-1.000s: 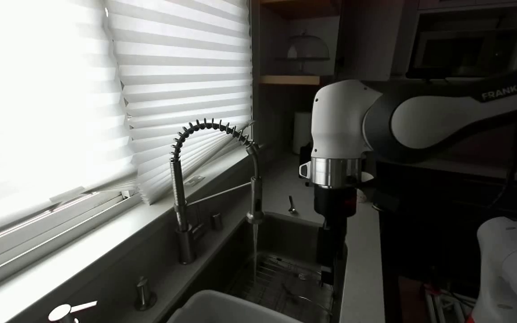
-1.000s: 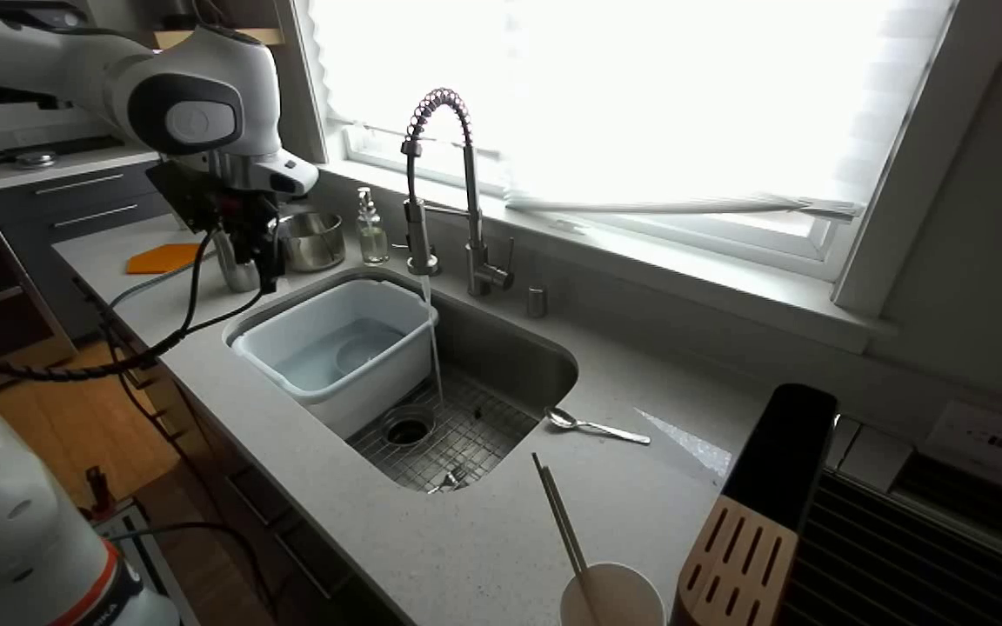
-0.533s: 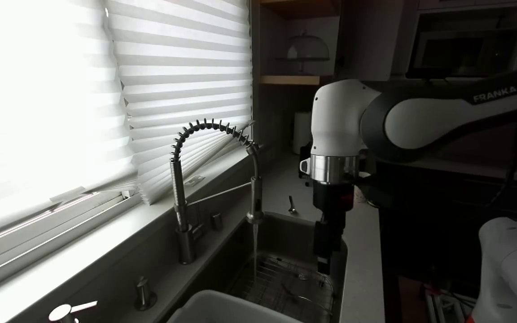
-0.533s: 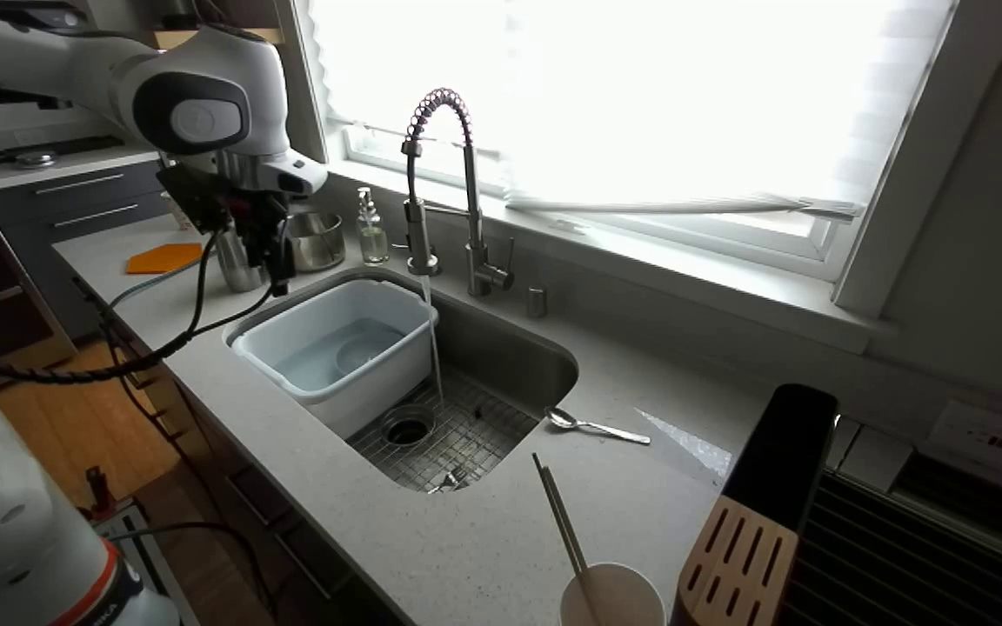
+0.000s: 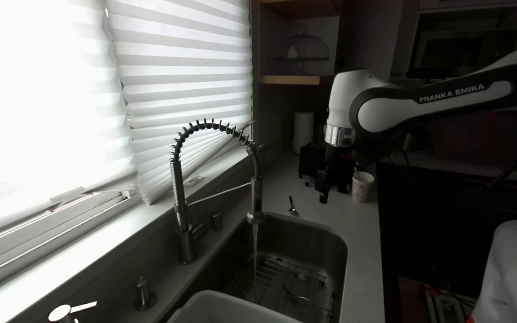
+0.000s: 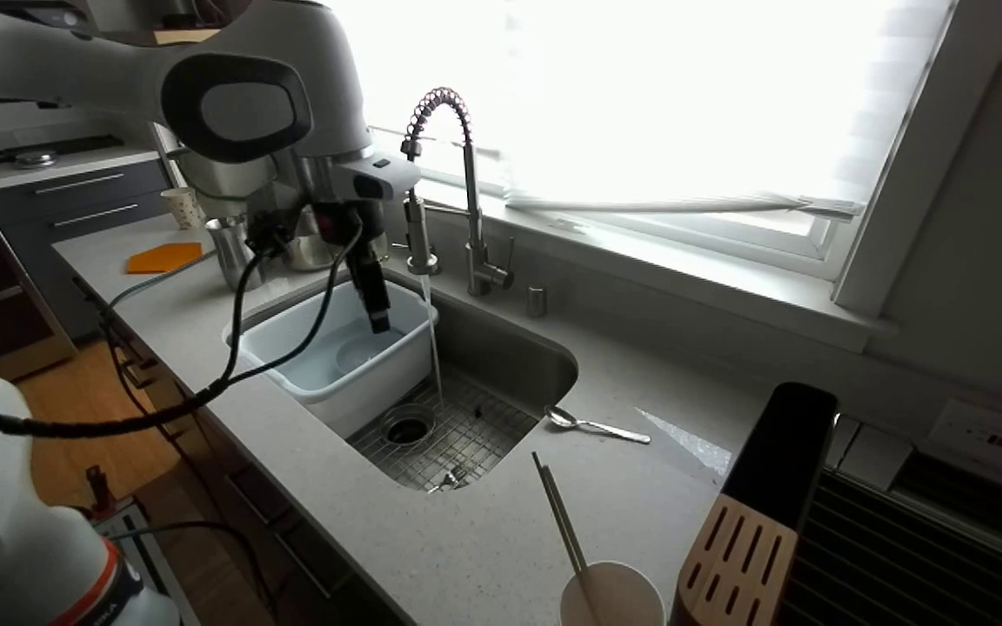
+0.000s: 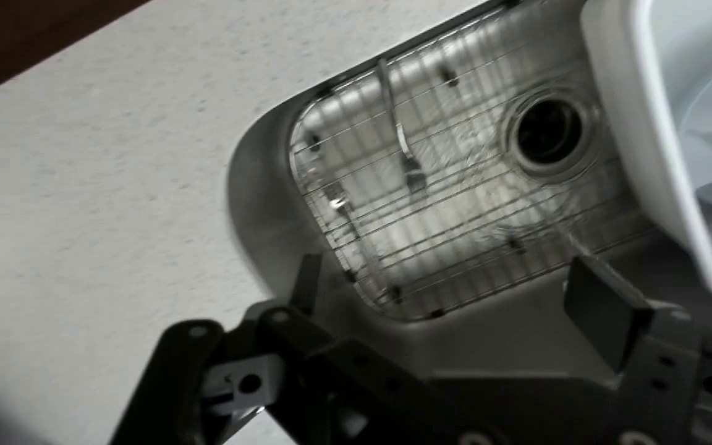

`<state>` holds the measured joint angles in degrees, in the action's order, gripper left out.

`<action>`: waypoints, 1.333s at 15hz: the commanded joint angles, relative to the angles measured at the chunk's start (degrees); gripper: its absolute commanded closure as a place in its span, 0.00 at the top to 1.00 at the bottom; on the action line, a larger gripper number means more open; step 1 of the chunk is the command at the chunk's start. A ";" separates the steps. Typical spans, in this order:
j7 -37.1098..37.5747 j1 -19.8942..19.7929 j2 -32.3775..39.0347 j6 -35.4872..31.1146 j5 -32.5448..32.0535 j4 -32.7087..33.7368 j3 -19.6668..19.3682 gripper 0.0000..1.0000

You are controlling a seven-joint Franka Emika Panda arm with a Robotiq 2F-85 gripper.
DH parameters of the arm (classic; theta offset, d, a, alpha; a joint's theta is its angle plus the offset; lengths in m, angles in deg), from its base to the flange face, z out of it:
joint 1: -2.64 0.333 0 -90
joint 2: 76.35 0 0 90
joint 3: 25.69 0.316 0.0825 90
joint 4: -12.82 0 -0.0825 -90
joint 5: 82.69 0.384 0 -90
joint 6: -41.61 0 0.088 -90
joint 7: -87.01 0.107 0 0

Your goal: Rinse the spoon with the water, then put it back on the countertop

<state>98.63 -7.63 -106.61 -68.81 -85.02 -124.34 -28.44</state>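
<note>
- Gripper (image 7: 452, 290) is spread wide, nothing held.
- Spoon (image 6: 598, 426) is seen on the countertop (image 6: 466, 556), bowl end (image 6: 561, 418) just by the sink (image 6: 518, 352).
- Light, stiff metal is expected, slippery once wet; handle (image 6: 617, 432) is best pinched midway.

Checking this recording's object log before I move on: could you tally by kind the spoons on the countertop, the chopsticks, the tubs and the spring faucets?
Spoon on the countertop: 1
Chopsticks: 2
Tub: 1
Spring faucet: 1
Total: 5
</note>
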 commanded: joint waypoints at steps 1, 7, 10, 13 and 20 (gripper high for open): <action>1.63 -4.91 3.01 -5.70 -6.96 2.00 -2.55 1.00; 0.97 -5.43 3.15 -8.76 -6.56 1.60 -4.02 1.00; 0.97 -5.21 2.73 -8.71 -6.55 1.61 -3.75 1.00; 0.97 -5.21 2.72 -8.70 -6.55 1.61 -3.75 1.00; -1.28 -5.88 15.92 -19.24 -3.96 8.72 -8.91 1.00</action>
<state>99.42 -13.37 -98.79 -82.63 -90.67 -120.00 -34.34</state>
